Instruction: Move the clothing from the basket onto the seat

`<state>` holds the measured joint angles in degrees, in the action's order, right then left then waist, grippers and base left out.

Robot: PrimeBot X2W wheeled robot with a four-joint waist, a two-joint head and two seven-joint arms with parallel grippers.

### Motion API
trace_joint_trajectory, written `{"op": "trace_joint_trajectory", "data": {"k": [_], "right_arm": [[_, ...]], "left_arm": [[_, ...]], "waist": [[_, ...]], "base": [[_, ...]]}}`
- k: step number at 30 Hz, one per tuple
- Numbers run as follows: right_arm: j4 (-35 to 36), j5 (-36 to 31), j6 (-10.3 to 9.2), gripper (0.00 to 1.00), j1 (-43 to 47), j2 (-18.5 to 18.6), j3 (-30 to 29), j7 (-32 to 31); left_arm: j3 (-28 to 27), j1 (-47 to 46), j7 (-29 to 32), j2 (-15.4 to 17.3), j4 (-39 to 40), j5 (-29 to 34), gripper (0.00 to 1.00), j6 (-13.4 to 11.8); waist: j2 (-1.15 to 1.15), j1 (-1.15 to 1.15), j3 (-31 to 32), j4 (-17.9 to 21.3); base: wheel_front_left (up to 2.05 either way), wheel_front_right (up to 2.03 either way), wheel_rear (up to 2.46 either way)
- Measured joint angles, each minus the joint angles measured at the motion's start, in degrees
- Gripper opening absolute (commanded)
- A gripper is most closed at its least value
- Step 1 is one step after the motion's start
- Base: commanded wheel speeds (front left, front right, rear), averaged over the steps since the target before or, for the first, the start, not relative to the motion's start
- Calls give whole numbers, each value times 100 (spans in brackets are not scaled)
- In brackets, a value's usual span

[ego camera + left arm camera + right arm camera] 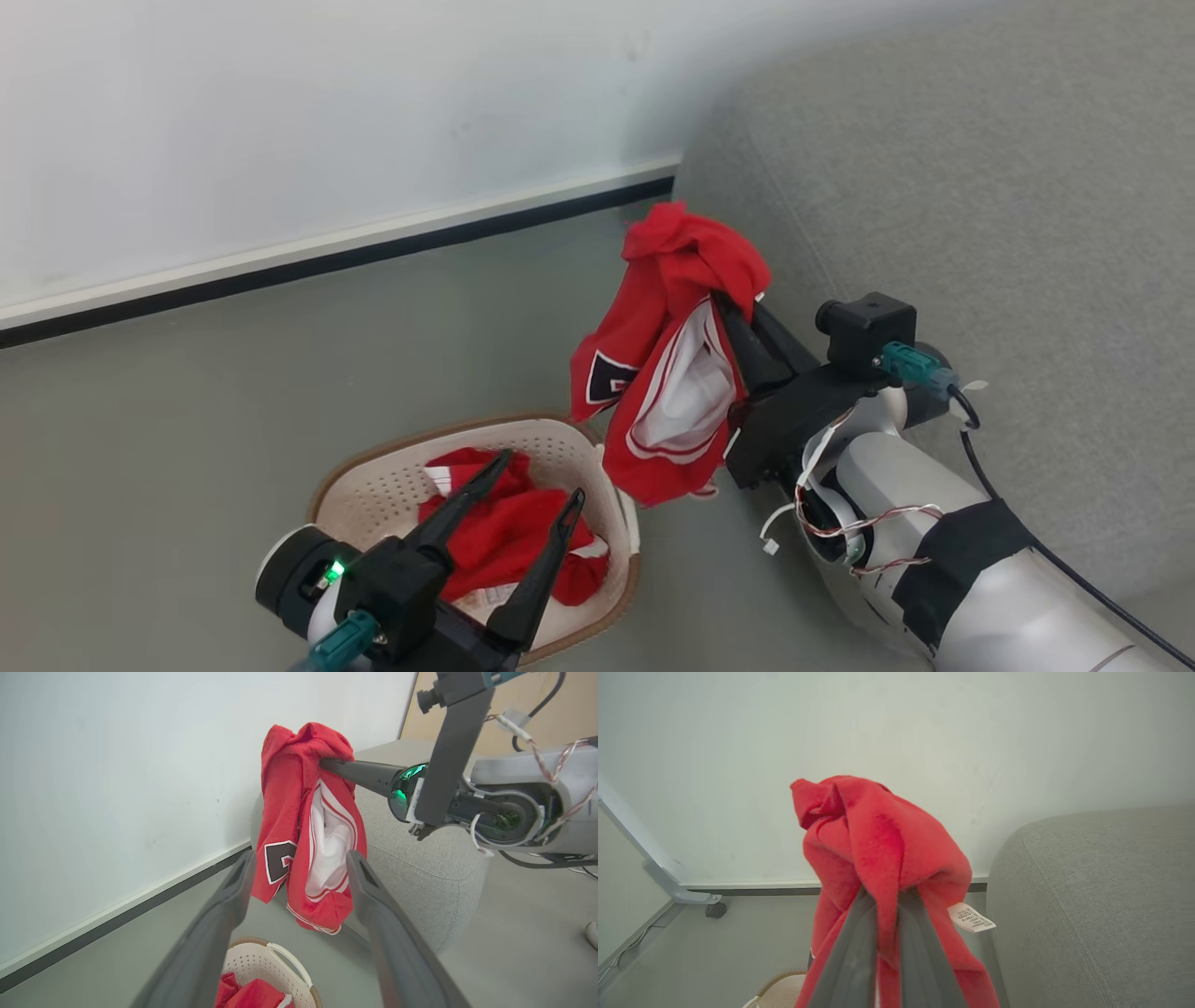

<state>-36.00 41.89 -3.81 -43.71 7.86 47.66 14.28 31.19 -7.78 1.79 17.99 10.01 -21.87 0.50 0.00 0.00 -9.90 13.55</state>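
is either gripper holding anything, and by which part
The right gripper has its fingers shut on the red numbered garment, at a bunched fold near its top; the rest hangs free. The left gripper is open, holding nothing.

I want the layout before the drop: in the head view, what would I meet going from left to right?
Cream basket holding a crumpled red garment → hanging red garment → right gripper, shut on it → grey sofa.

A hanging garment (667, 373) is beside the sofa (990, 187), right of the basket (387, 481) holding a second garment (509, 534).
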Motion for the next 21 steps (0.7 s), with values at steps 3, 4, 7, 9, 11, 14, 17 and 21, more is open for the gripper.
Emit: {"op": "trace_joint_trajectory", "data": {"k": [3,4,7,9,11,14,17,21], "right_arm": [[66,-66,-30,0,-1,51,-125,0],[81,-68,-31,0,-3,79,-176,0],[164,-131,-76,0,-26,187,-357,0],[224,-160,-82,0,-70,260,-495,0],[256,-166,-124,0,-165,343,-638,0],[294,-175,-131,0,-349,497,-882,0],[333,-229,-174,0,-545,648,-1133,0],[343,-260,-183,0,-820,895,-1480,1]], "left_arm": [[-4,-9,22,21,67,21,100,1],[-4,-13,29,30,101,25,100,1],[-8,-57,81,66,178,37,100,2],[-9,-122,115,97,226,49,100,7],[-16,-168,133,130,301,83,100,8],[-32,-253,182,183,360,99,100,53],[-43,-363,235,210,425,137,100,60],[-53,-541,318,257,536,159,100,115]], "waist": [[0,0,-87,154],[0,0,-119,203],[0,0,-229,343],[0,0,-316,424],[0,0,-408,498],[0,0,-555,593],[0,0,-707,668],[0,0,-913,726]], "base": [[0,0,0],[0,0,0],[0,0,0],[0,0,0],[0,0,0],[0,0,0],[0,0,0],[0,0,0]]}}
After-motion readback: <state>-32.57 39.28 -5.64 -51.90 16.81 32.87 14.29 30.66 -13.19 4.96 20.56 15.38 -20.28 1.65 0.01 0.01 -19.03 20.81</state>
